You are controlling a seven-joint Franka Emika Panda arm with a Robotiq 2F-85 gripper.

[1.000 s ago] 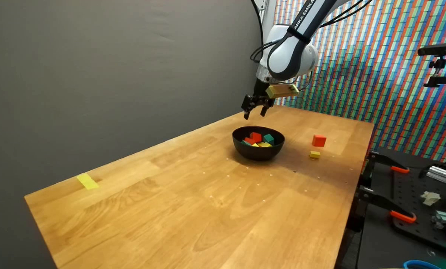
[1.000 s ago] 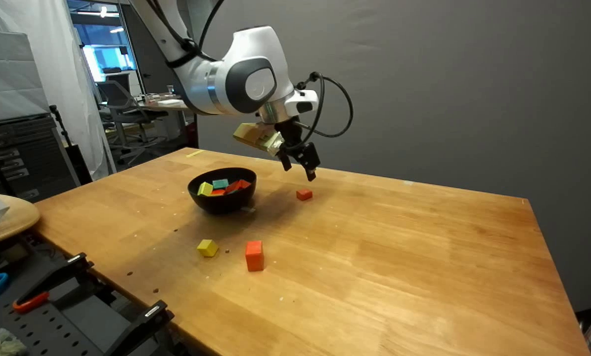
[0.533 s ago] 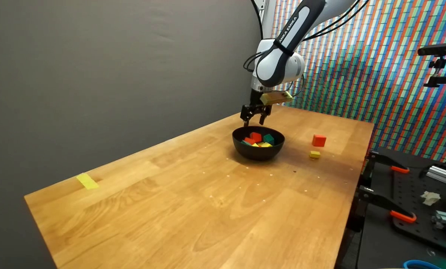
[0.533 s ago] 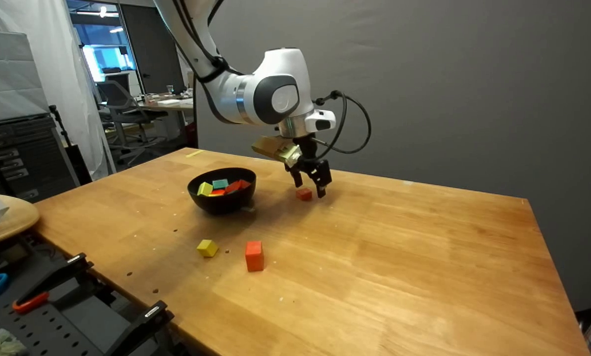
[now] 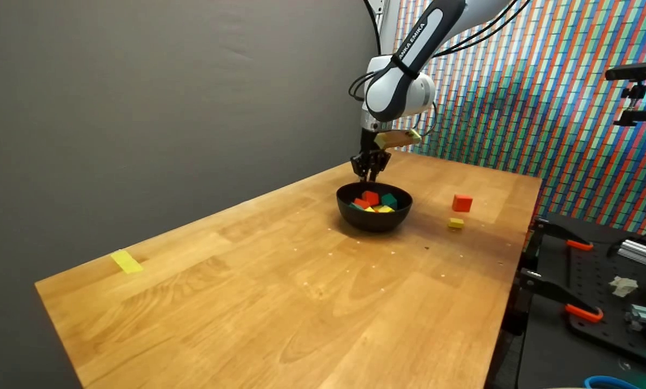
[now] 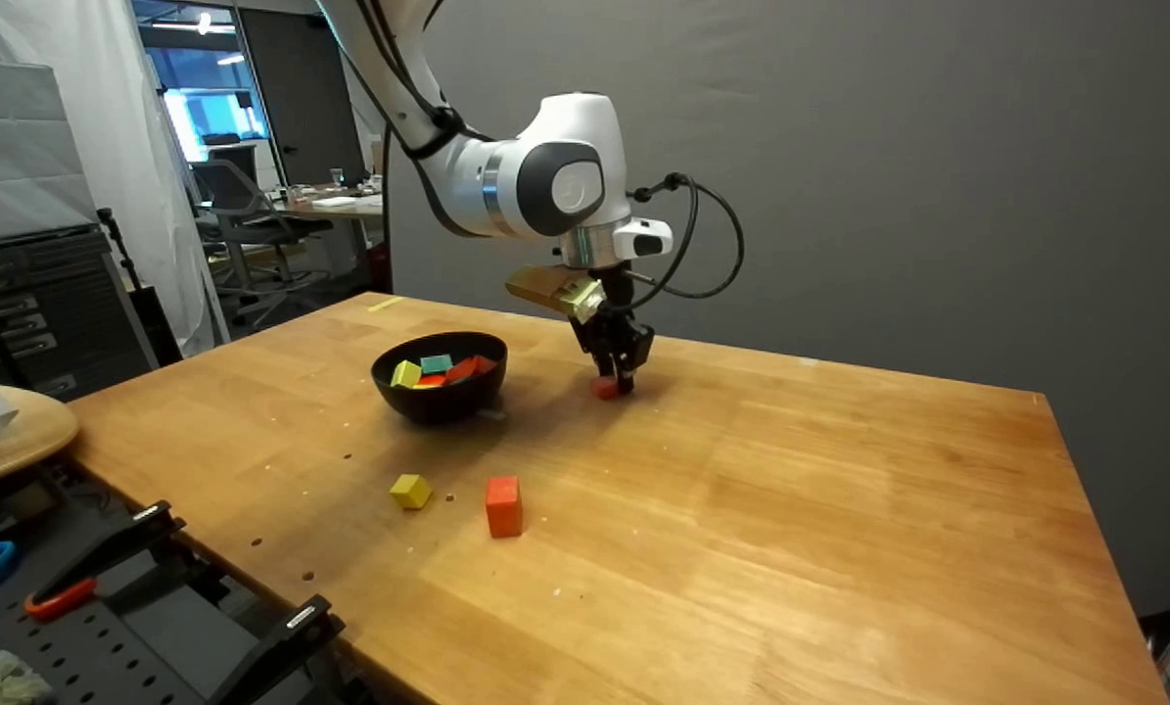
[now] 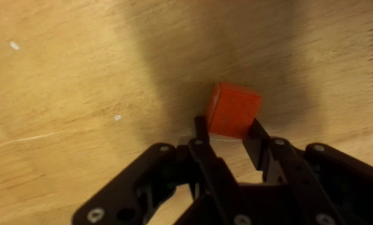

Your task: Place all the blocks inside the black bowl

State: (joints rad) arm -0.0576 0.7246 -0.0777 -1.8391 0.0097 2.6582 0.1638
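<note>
Blocks (image 6: 467,368) in red, yellow and green, flat-faced and compact, lie heaped at odd angles inside a black bowl (image 6: 430,407) with smooth, rounded walls, seen in both exterior views on a wooden table (image 6: 790,509). Near the bowl, a robot's gripper (image 7: 229,127) reaches down to the tabletop, its two slim black fingers (image 7: 201,131) clasping one end of a red block (image 7: 234,112) — one finger at each side, the rest of the block jutting out past the tips. Two more blocks sit outside the bowl, near each other: a yellow block (image 6: 411,493), close to a cube, and an orange-red block (image 6: 504,509), taller than it is wide and set upright. Wood grain runs in fine streaks in the wrist view, dotted with pale flecks (image 7: 117,117) and dulled by a soft-edged shadow (image 7: 174,78) around the gripped block. Glossy white shells and dark gray panels clad the robot arm (image 6: 545,186). A strip of yellow tape (image 5: 126,261) lies flat near the table's edge, by a smooth gray wall (image 5: 193,108) — and a mosaic-patterned backdrop (image 5: 555,108) of narrow red, green and blue bands rises beyond the table in an exterior view.
</note>
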